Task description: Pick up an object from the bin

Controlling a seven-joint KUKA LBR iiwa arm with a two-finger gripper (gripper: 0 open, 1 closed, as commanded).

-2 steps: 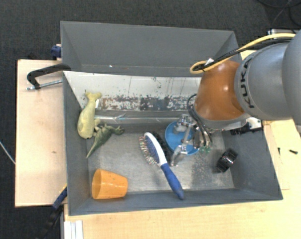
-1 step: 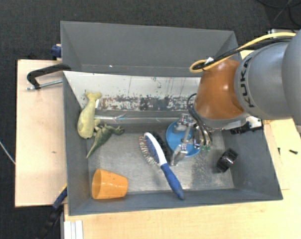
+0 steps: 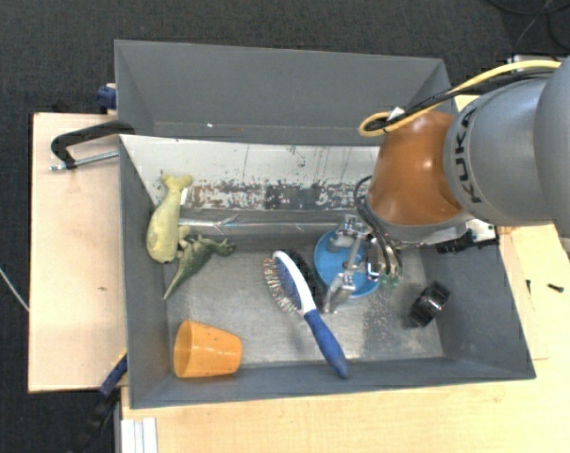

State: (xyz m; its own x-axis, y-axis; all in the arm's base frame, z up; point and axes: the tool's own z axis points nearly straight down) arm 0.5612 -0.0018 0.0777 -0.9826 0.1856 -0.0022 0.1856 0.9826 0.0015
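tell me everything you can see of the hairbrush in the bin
The hairbrush has a white oval head with a pad of fine greyish bristles and a blue handle, plastic by its look. It lies on the bin's floor near the middle, slanting from its head at the upper left to its handle end by the front wall, bristles facing up and left. A blue round thing and the gripper are just to its right; whether either touches it I cannot tell.
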